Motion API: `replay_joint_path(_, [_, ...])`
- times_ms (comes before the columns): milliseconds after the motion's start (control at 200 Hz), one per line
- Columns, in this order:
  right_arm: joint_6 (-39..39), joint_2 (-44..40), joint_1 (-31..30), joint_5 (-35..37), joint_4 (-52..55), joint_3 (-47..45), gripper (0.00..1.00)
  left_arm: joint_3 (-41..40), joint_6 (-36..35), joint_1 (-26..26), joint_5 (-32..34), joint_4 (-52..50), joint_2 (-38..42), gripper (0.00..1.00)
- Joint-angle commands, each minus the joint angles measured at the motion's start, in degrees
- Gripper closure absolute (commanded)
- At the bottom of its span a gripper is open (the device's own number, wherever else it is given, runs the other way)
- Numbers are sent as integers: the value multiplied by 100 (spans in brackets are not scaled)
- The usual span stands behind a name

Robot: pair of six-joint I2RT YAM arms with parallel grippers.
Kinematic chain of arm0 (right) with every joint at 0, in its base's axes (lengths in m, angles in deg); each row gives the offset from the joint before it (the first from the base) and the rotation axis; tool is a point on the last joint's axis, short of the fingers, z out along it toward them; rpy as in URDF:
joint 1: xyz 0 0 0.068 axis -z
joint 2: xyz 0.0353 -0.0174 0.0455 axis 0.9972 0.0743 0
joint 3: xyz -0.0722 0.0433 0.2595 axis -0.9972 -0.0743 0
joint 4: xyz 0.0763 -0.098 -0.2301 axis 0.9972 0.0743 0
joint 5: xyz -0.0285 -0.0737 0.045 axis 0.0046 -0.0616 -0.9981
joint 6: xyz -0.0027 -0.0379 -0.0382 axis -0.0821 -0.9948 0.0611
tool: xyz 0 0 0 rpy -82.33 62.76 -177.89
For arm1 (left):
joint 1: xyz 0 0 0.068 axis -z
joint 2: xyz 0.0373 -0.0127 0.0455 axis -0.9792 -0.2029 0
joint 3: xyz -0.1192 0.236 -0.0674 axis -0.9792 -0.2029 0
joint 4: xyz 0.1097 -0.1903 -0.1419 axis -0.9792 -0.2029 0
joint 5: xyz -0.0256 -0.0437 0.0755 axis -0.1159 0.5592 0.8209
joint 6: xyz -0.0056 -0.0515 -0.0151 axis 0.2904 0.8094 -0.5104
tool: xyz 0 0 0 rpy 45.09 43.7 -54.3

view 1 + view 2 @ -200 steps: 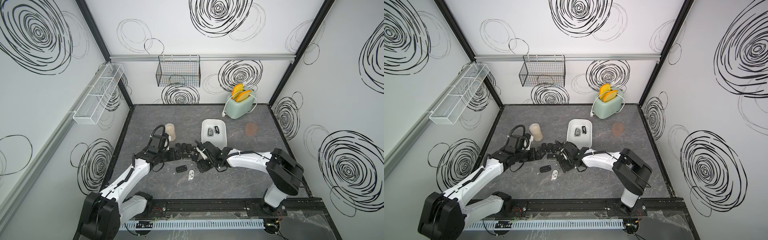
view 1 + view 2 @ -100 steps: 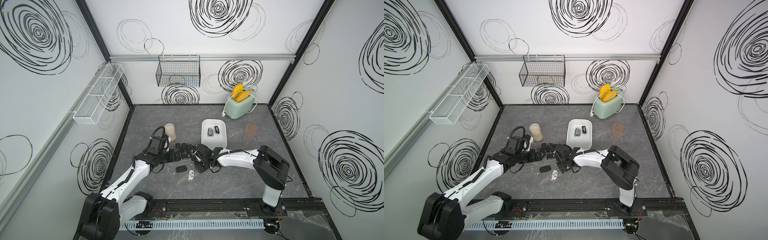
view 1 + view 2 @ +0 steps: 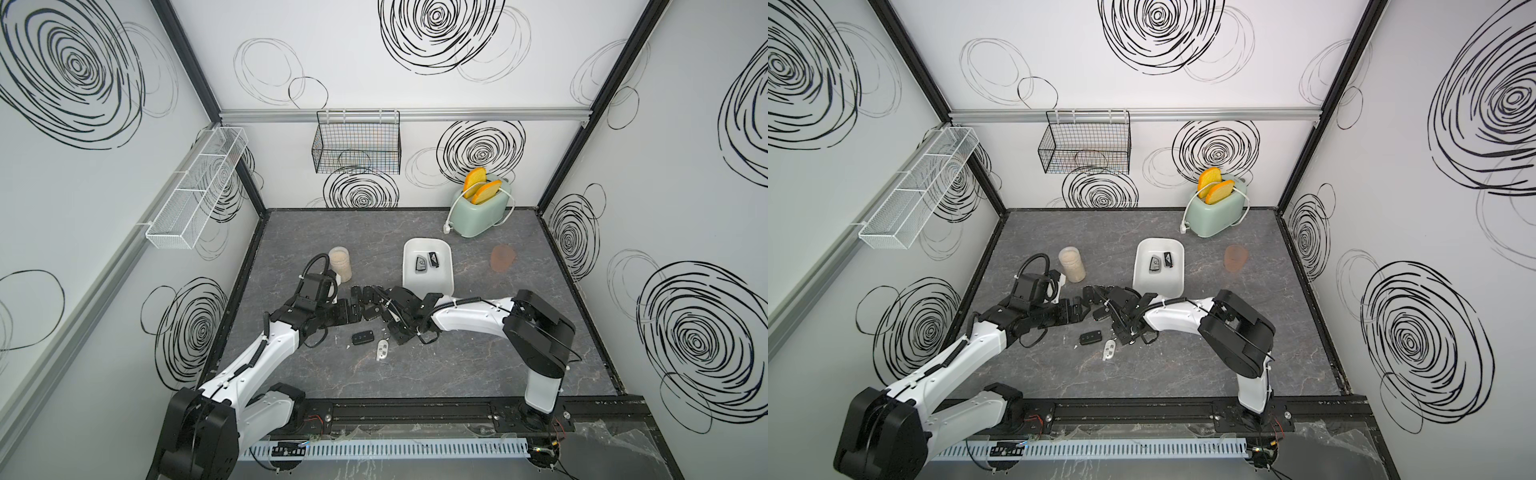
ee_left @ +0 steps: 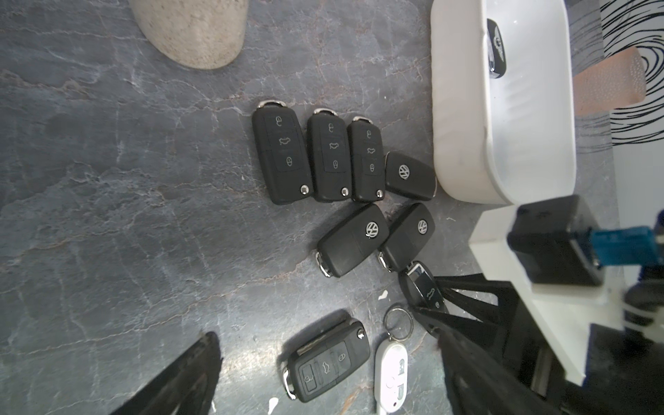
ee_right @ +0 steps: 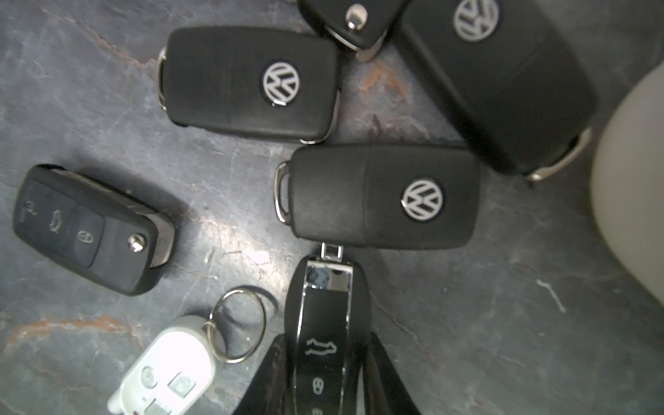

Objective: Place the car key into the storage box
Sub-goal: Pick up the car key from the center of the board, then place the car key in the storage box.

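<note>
A glossy black car key point(image 5: 325, 323) with chrome trim lies on the grey table, and my right gripper point(image 5: 325, 346) is shut on its sides; the left wrist view shows that key point(image 4: 424, 287) too. In both top views this gripper point(image 3: 390, 323) point(image 3: 1116, 323) sits low among several black flip keys point(image 4: 284, 158), just in front of the white storage box point(image 3: 428, 286) point(image 3: 1158, 284) point(image 4: 463, 107). The box holds two dark keys point(image 3: 422, 264). My left gripper point(image 3: 351, 315) point(image 4: 327, 345) hovers open over a black flip key point(image 4: 328, 363) and a white fob point(image 4: 391, 373).
A jar of beige grains point(image 3: 340, 264) stands behind the left arm. A mint toaster point(image 3: 482, 210) with two slices and a brownish cup point(image 3: 503, 257) are at the back right. A black wire basket point(image 3: 357, 145) and a white mesh tray point(image 3: 195, 191) hang on the walls.
My right gripper has slid left into the key cluster and closed on the glossy black key. The left arm has stayed where it was, open.
</note>
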Motion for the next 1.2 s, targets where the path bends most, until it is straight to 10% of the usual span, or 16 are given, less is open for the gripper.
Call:
replay_joint_path(0, [89,-455,-26,67,144,-230,73,-5,-24,-24,18,205,59,2])
replay_joint_path(555, [374,-2304,1043,127,-318,-783,70,661,309,581,20,628,-557,2])
replay_joint_path(1195, [87,-700,2740,344,-579,219,70,710,-30,943,398,969,-1188,2])
